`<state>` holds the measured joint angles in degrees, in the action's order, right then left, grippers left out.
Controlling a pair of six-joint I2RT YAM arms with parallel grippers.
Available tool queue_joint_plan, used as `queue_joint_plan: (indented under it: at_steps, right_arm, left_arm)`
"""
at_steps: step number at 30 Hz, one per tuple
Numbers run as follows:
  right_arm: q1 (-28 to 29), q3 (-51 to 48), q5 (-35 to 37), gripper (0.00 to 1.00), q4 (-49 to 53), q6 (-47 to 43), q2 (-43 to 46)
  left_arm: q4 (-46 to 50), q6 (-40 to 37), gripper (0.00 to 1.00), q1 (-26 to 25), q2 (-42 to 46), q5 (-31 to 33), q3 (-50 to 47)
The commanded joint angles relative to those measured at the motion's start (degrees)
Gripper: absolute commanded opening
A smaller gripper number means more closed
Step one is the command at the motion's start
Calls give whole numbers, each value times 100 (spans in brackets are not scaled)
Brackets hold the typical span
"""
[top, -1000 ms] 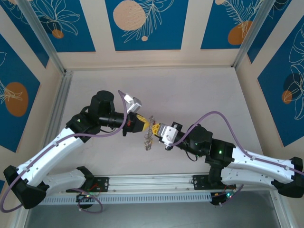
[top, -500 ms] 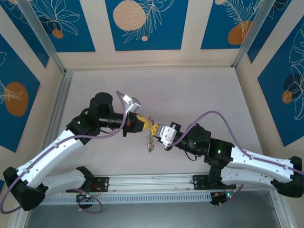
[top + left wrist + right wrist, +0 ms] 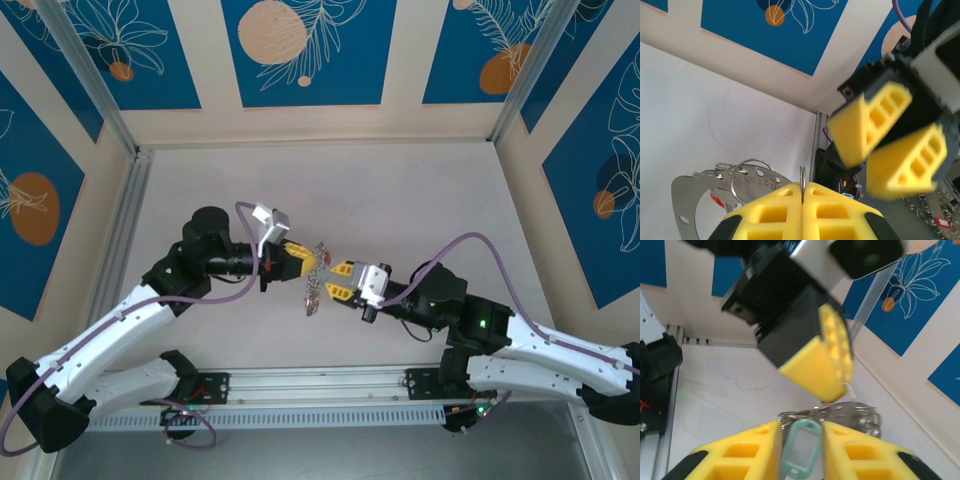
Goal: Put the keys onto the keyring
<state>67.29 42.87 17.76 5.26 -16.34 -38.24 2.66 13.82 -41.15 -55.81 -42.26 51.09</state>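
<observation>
My left gripper (image 3: 306,258) is shut on a thin silvery wire ring (image 3: 802,176) at mid-table, above the surface. From it hangs the keyring (image 3: 314,290), a flat grey metal plate with small holes (image 3: 692,192). A bit of red (image 3: 715,200) shows behind the plate. My right gripper (image 3: 334,284) faces it from the right, open. The pale teal head of a key (image 3: 800,447) hangs between the right gripper's fingers (image 3: 742,450) with a gap on each side. More of the keyring's metal (image 3: 852,412) lies just beyond them. A left finger (image 3: 822,360) looms above it.
The pale tabletop (image 3: 420,200) spreads behind and to both sides of the grippers. An aluminium rail (image 3: 320,385) runs along the near edge between the arm bases. Blue patterned wall panels (image 3: 300,50) close off the back and sides.
My right gripper has opened off the teal key and drawn back to the right. My left gripper stays shut and has shifted slightly; the keyring still hangs from it.
</observation>
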Motion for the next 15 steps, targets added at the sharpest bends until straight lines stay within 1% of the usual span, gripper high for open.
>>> queue_joint_plan:
  at_steps: [1,3,6,8,10,15]
  right_arm:
    - [-373,-104,-406,24,-72,713,359]
    - [-725,-118,-785,22,-70,1014,439]
    - [-1306,-123,-1626,19,-99,1468,403]
    - [-1565,-138,-2163,18,-221,1713,310]
    - [-1694,-125,-2608,17,-325,1851,176]
    - [-1708,44,-3300,16,-309,1970,-214]
  left_arm:
    - [-791,-204,0,-22,236,-117,-283]
    - [-1181,-134,0,-21,283,-254,-473]
    - [-1917,46,0,-24,374,-467,-755]
    - [-2272,145,0,-28,424,-556,-880]
    - [-2639,284,0,-27,438,-653,-997]
    - [-3331,566,0,-31,384,-707,-1218]
